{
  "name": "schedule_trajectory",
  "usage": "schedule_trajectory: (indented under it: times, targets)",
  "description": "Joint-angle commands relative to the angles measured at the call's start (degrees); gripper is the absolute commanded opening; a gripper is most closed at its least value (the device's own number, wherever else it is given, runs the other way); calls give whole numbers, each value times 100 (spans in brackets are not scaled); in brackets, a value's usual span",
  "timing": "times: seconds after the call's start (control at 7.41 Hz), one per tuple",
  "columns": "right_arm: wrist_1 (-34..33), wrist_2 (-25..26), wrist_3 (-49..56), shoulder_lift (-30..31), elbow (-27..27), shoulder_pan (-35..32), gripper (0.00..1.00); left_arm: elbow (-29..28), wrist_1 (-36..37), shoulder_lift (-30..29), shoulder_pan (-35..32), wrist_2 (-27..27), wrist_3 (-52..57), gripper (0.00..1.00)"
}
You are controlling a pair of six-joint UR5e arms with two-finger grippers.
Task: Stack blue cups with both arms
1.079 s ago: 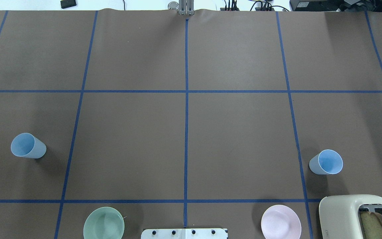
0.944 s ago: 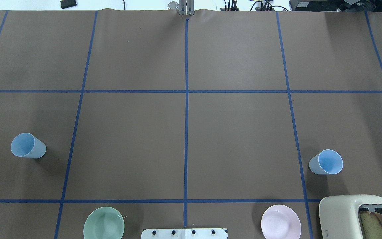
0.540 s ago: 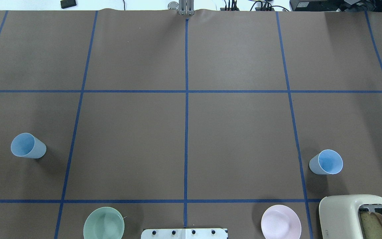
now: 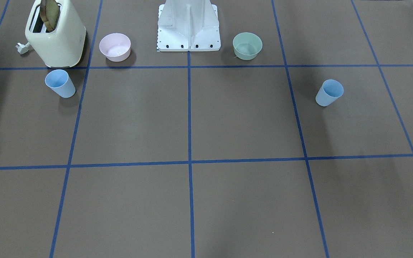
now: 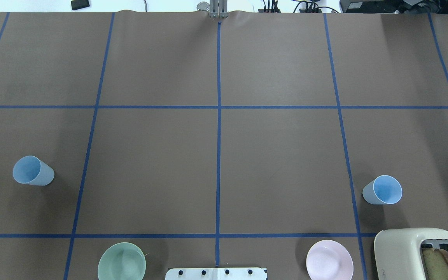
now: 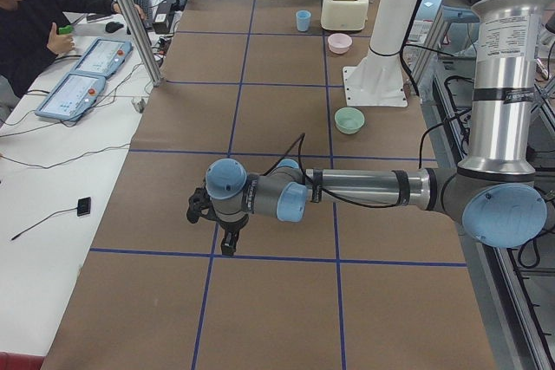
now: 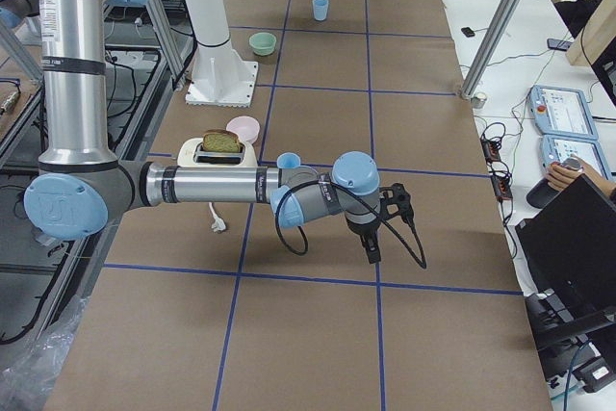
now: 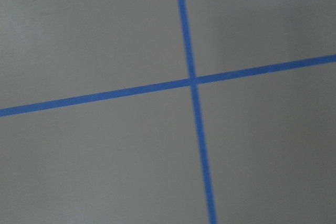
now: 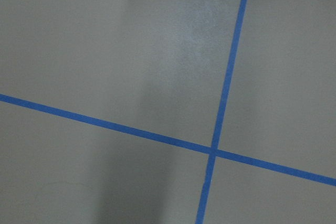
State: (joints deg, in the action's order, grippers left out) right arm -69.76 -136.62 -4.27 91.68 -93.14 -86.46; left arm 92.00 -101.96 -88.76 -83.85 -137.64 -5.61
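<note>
Hovering over the brown bench (image 5: 278,163), the left gripper (image 6: 227,247) points its fingers down at the end of the left arm (image 6: 364,188), which lies stretched out low and level. It appears only in the left side view, so I cannot tell whether it is released or clenched; nothing shows between its fingers. Its wrist camera sees only bare bench and a crossing of blue tape lines (image 8: 192,81).

The left blue cup (image 5: 33,171) stands upright, mouth up, beyond the left gripper, further in along the bench and apart from it. The green bowl (image 5: 121,266) sits past that cup, nearer the white pedestal (image 4: 188,25).

The right gripper (image 7: 372,257) likewise points down above the bench at the end of the right arm (image 7: 212,185). It is seen only in the right side view, so whether it is released or clenched I cannot tell. Its wrist camera also shows bare bench and a tape crossing.

The right blue cup (image 5: 382,189) stands upright beyond the right gripper, on the far side of the forearm, apart from the fingers. Just beside that cup is a cream toaster (image 5: 418,252) with a slice of bread (image 4: 51,12) in one slot, and a pink bowl (image 5: 329,264) lies near the toaster. The two cups are well apart, one toward each end of the bench.
</note>
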Motion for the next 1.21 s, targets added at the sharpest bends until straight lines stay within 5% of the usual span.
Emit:
schedule_trajectory:
  times: [0.0,0.4,1.08]
  targets:
    - [216,-348,-231,278,-212,189,100,388,-689,244,570,-35,-1235,99]
    - [287,-313,-531,526,-775,909,100,503,-1937,473,1387,-26,-2976,99]
    - [305,-304,-1383,659,-1479,1921,100,1180,-2152,781,1995,62,-3798,99]
